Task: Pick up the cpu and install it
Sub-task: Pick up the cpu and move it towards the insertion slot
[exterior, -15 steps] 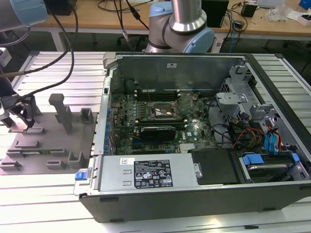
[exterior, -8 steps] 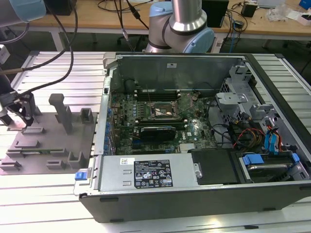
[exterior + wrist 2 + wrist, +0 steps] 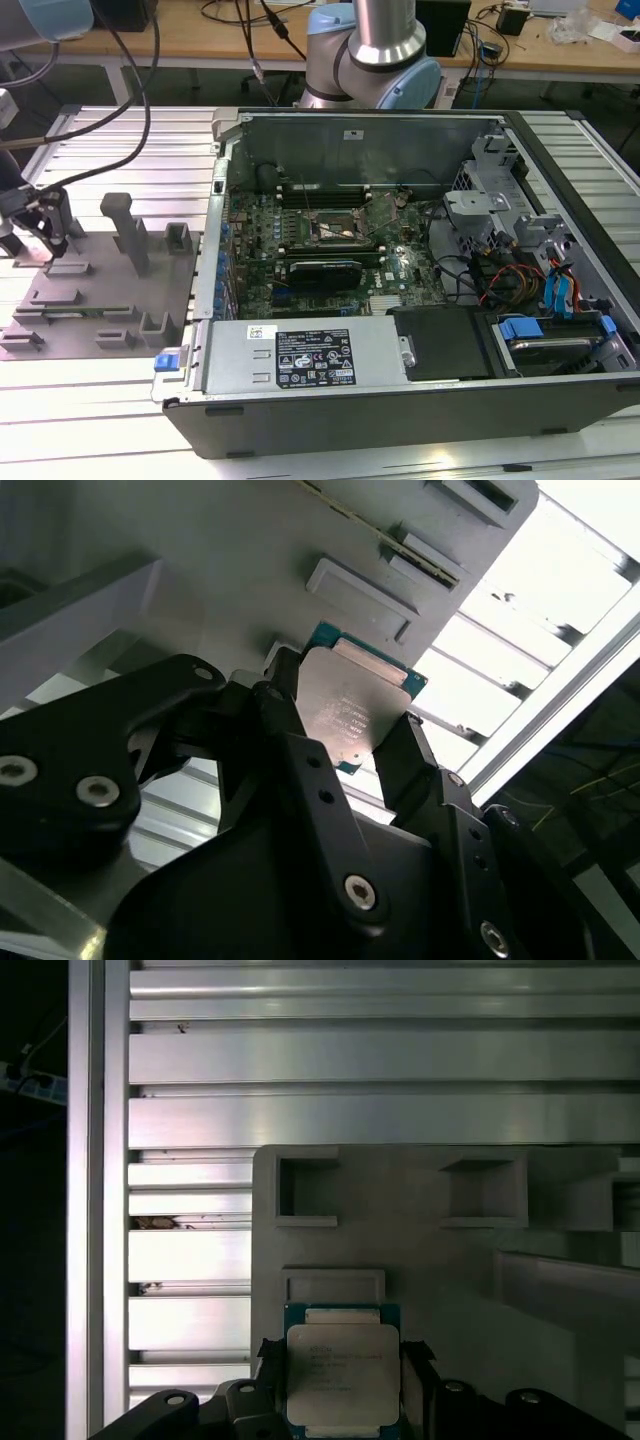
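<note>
- My gripper [image 3: 345,725] pinches the chip [image 3: 342,1375] by two opposite edges.
- The chip sits at the grey plate [image 3: 110,300], far left in the exterior view.
- This is the pick-up step; I judge it calls for a level, steady grip.

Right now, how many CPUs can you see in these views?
1. The cpu sits in the gripper, over the grey fixture plate, in both wrist views. Another may be hidden inside the computer case.
</note>
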Robot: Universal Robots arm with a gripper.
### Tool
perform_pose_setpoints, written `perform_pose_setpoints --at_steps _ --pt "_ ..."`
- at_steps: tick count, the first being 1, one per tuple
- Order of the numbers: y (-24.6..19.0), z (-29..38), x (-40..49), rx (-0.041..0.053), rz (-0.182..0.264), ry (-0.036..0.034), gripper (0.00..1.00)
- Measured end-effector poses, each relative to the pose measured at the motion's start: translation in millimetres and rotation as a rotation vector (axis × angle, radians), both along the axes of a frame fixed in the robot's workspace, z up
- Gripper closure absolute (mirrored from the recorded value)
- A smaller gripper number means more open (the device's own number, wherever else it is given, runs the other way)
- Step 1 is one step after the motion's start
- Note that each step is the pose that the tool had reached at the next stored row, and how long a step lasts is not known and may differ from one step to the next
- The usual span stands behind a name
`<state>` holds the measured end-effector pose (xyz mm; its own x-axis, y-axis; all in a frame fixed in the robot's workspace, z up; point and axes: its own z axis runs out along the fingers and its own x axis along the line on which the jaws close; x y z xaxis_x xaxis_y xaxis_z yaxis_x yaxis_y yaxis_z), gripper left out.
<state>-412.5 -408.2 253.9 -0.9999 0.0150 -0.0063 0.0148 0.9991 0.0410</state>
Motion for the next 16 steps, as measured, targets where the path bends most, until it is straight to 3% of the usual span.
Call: perform_pose_setpoints --at_steps 16 --pt "3.1 13.5 0.0 0.0000 0.000 0.0000 0.45"
